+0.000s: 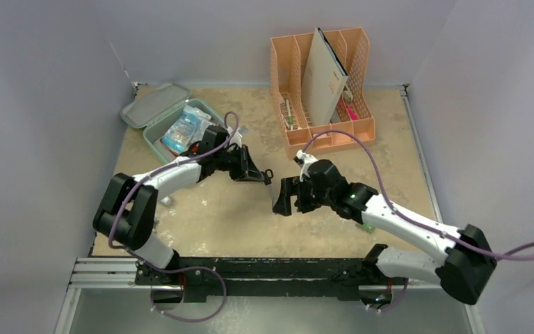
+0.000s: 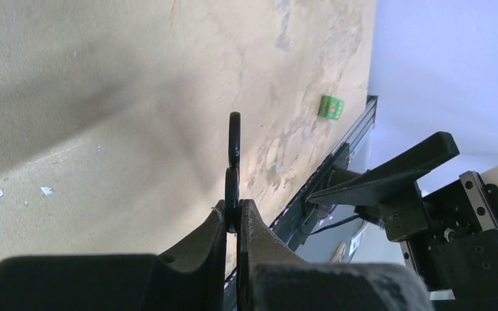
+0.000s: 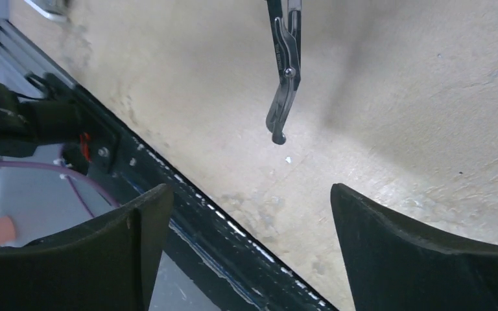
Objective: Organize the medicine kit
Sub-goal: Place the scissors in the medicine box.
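Scissors [image 3: 286, 65] sit clamped in left jaws, right jaws gaping beside them.

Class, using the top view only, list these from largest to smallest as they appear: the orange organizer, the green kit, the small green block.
1. organizer
2. kit, lid open
3. block, only partly visible
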